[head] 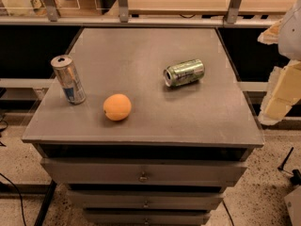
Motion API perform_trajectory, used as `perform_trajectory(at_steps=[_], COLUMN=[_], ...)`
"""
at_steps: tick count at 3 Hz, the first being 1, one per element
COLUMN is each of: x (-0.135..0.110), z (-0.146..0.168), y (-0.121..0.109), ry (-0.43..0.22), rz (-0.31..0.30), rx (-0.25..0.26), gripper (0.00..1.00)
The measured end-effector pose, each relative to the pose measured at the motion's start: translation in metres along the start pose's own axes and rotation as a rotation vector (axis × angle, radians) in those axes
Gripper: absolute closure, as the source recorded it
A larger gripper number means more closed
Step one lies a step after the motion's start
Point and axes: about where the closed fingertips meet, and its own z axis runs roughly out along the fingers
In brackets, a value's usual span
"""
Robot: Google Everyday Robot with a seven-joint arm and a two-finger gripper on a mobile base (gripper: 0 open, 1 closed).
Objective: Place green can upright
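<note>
The green can [184, 72] lies on its side on the grey cabinet top [141, 126], right of centre, with its silver end facing left towards the front. My gripper [281, 94] is part of the cream and white arm at the right edge of the view. It is off the cabinet's right side, well apart from the can, and holds nothing that I can see.
A taller slim silver-and-blue can [68, 79] stands upright near the left edge. An orange [117, 107] lies near the front, left of centre. The cabinet has drawers [143, 174] below. A railing [141, 19] runs behind the cabinet.
</note>
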Motion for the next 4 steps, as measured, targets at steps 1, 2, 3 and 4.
perform_trajectory(at_steps=[1, 2, 3, 4], x=[0.0, -0.011, -0.028, -0.045], z=[0.0, 0.008, 0.026, 0.045], y=[0.0, -0.022, -0.061, -0.096], ry=[0.0, 0.024, 0.082, 0.147], rz=[0.0, -0.055, -0.158, -0.299], rx=[0.002, 0.034, 0.077, 0.086], gripper=[0.0, 0.0, 0.0, 0.0])
